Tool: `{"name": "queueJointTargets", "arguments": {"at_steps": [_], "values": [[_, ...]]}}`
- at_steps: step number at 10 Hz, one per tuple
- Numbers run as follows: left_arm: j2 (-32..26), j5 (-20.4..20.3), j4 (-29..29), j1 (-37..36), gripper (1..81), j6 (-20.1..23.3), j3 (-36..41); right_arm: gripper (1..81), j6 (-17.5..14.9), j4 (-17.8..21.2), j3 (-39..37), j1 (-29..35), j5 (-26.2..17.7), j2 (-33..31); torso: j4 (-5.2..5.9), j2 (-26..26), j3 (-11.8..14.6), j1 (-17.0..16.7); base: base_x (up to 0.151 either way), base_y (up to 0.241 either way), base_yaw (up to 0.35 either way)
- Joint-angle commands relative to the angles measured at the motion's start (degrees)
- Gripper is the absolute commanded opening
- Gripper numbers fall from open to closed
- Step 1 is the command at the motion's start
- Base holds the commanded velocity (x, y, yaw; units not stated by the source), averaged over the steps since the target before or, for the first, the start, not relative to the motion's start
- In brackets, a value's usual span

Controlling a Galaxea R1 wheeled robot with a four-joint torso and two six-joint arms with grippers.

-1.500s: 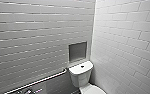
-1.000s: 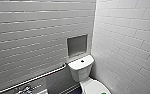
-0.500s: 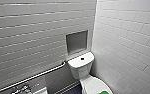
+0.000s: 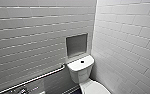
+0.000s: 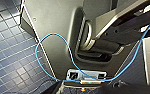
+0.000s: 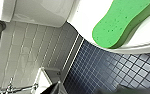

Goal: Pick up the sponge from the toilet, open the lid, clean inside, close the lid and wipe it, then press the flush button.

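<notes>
A: Sponge (image 6: 122, 22) and lid (image 6: 86, 15)?
B: Sponge bright green, dark-speckled. Lid plain white.
A: Surroundings?
B: Floor (image 6: 103, 72) dark blue, small square tiles, pale grout. Wall (image 4: 28, 37) greyish-white tiles, brick-laid. Toilet (image 4: 81, 68) white.

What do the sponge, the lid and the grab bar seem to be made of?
The sponge looks like soft foam: matte green with small dark pores. The lid under it seems smooth white plastic, though glazed ceramic cannot be ruled out. The grab bar appears to be metal: a grey tube with bright highlights.
</notes>
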Motion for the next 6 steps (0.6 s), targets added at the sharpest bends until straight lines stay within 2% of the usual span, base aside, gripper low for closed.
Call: {"name": "queueJointTargets", "arguments": {"at_steps": [1,3,6], "values": [[1.1,3.8,-0.2,0.6,81.1,0.6,-0.7,81.1,0.1,3.8,-2.4,6.1,-3.6,0.0,0.00,-5.7,-5.3,3.7,0.000,0.000,0.000],[2.9,3.7,-0.3,0.7,81.1,0.6,-3.6,81.1,1.0,5.5,-5.0,5.9,-3.0,1.0,0.00,-8.9,-7.7,5.6,0.000,0.000,0.000],[3.0,3.6,-0.4,0.8,81.1,0.6,-4.3,81.1,3.7,5.5,-5.1,7.6,-2.8,0.7,0.00,-15.3,-13.7,9.7,0.000,0.000,0.000]]}}
